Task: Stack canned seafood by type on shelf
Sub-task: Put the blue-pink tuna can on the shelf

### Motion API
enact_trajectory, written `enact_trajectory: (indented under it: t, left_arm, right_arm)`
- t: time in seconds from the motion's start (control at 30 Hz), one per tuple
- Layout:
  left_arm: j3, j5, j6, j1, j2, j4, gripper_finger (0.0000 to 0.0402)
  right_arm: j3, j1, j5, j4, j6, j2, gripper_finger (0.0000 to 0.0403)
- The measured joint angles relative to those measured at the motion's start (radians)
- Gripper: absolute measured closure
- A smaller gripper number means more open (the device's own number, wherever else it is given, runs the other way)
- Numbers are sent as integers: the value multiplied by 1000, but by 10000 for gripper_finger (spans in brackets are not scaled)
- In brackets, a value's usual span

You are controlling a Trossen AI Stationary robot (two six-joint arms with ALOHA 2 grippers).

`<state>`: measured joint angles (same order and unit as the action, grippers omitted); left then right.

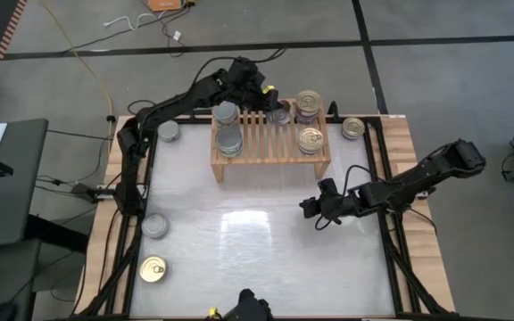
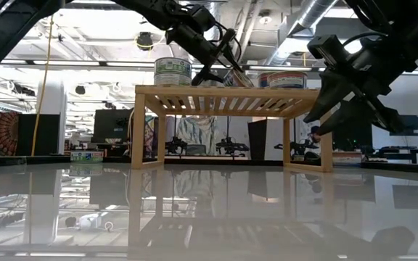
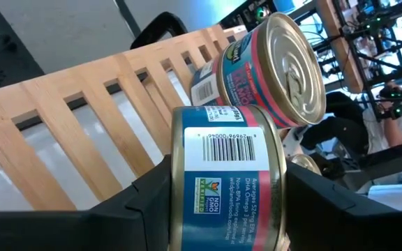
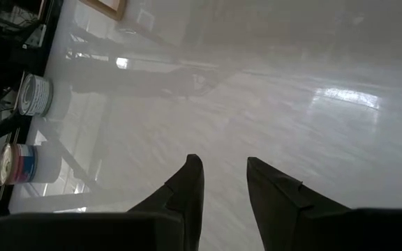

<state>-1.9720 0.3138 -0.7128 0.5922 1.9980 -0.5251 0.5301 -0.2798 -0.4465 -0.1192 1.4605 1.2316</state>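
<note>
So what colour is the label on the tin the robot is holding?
Blue with a white barcode patch and a pink band on the tin; left wrist view.

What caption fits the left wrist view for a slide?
Left gripper holds a blue-labelled can over the slatted wooden shelf, beside a pink-labelled can.

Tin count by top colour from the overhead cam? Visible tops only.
Silver-top tins: 4
Gold-top tins: 4
Blue-label tin held in the left gripper jaws over the shelf, top colour unclear: 1
Total: 9 (stacks may hide more underneath)
</note>
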Motion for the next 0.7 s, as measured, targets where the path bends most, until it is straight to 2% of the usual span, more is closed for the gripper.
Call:
enact_trajectory:
  t: [0.13, 0.47, 0.7]
  left_arm:
    - [0, -12, -1, 0, 0, -10, 185]
    - [0, -20, 17, 0, 0, -5, 116]
    - [0, -43, 22, 5, 0, 37, 111]
  right_arm:
    - [0, 0, 0, 0, 0, 0, 269]
    - [0, 0, 0, 0, 0, 0, 269]
    - [0, 0, 0, 0, 0, 0, 269]
